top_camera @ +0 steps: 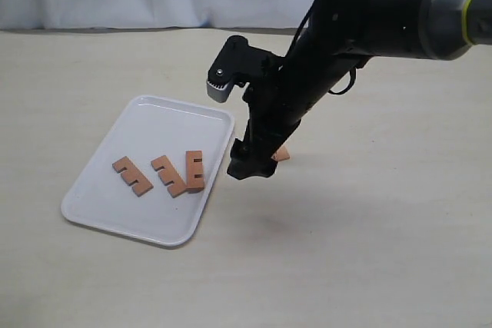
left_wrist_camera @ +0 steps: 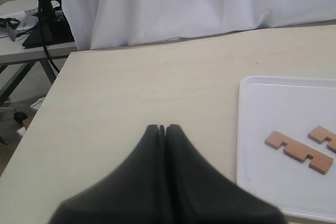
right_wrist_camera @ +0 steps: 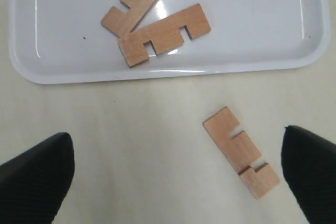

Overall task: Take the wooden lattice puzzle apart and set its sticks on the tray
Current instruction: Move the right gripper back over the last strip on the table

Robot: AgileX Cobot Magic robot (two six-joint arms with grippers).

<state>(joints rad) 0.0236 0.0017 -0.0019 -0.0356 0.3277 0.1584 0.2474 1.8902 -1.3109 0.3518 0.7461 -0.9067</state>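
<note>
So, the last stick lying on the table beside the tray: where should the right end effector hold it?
Probably from above, because the stick lies flat on the table. Close the open right end effector across its two long edges, at the middle tooth between the notches, where the wood is full width.

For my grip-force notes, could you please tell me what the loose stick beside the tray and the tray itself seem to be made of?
The loose stick: likely unvarnished wood, matte reddish-brown with faint grain. The tray: probably plastic, glossy white, with soft glare and a rounded moulded rim.
</note>
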